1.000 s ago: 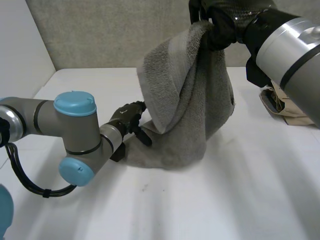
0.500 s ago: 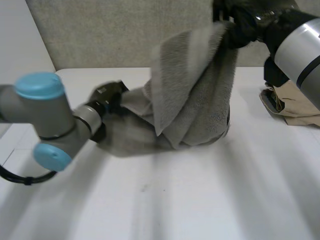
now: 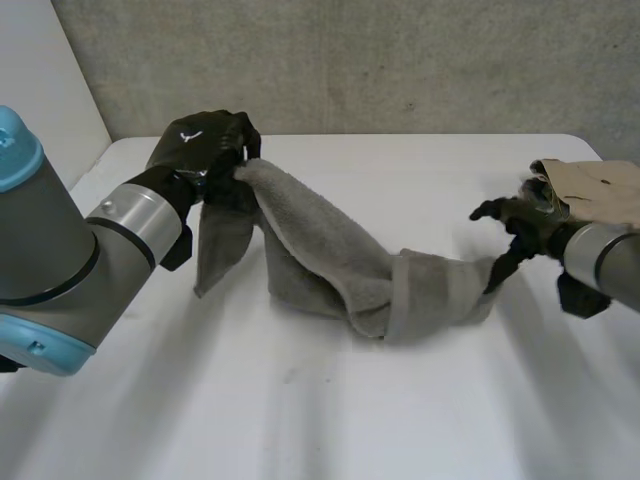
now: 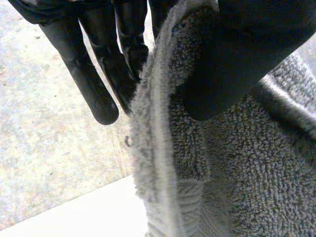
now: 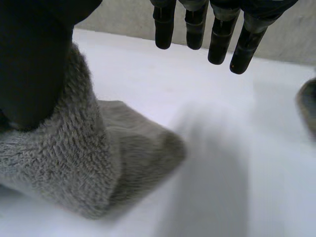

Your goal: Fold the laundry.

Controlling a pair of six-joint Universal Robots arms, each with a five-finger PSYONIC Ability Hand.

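Left hand (image 3: 205, 150) pinches one end of the grey towel (image 3: 335, 255) between thumb and fingers, held clear of the white table (image 3: 350, 420). Right hand (image 3: 528, 224), fingers spread and relaxed, sits at the towel's opposite end.

Brightly, evenly lit from above; soft grey shadow at 6 o'clock of towel (image 3: 330, 260) on pale, washed-out table (image 3: 400, 420).

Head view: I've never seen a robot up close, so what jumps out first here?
A grey towel stretched like a rumpled rope across the white table stands out most. The left hand pinches one end and holds it raised at the table's far left, while the right hand hovers open by the other end. A beige cloth lies at the table's right edge.
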